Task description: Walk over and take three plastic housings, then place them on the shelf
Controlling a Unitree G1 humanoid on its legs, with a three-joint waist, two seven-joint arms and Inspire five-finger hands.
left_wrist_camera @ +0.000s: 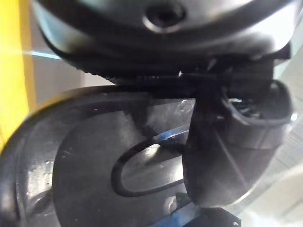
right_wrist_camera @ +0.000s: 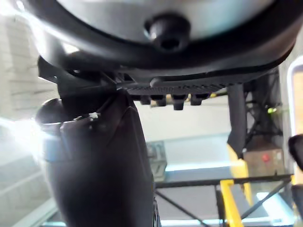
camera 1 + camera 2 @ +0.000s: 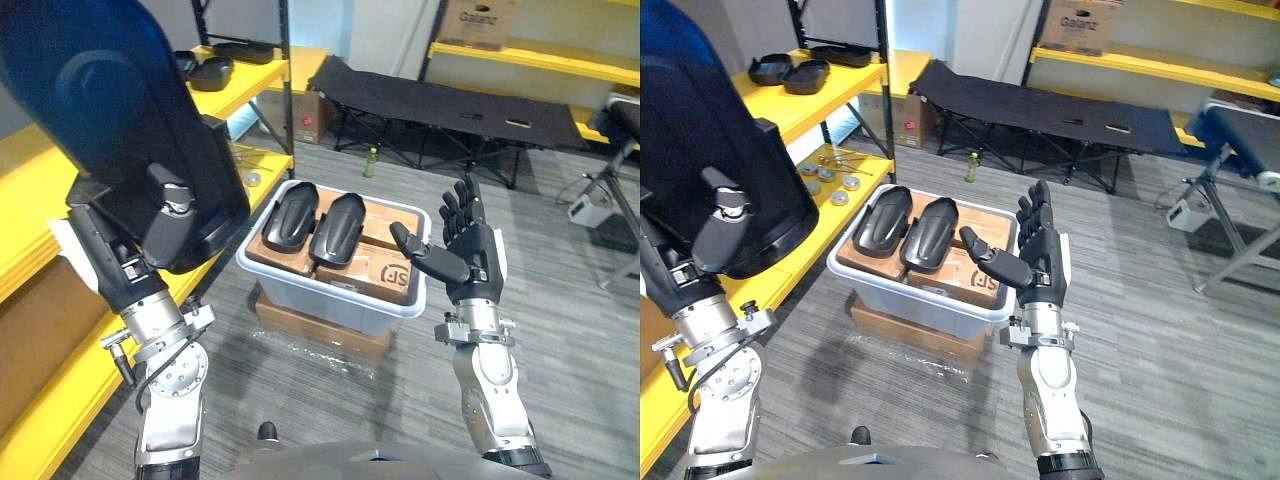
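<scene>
Left hand (image 3: 165,225) grips 1 large black housing (image 3: 100,110), thumb curled on it, raised at 10 o'clock of the grey bin (image 3: 340,300). 2 housings (image 3: 335,228) lie side by side on cardboard boxes (image 3: 385,270) inside the bin. Right hand (image 3: 470,255) at the bin's 3 o'clock, fingers straight, empty. Yellow shelf (image 3: 835,95) at 9 o'clock.

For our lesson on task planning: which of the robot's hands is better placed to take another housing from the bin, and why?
Right. The right hand is open and empty beside the bin, close to the two housings inside it. The left hand grips a raised housing by the yellow shelf.
</scene>
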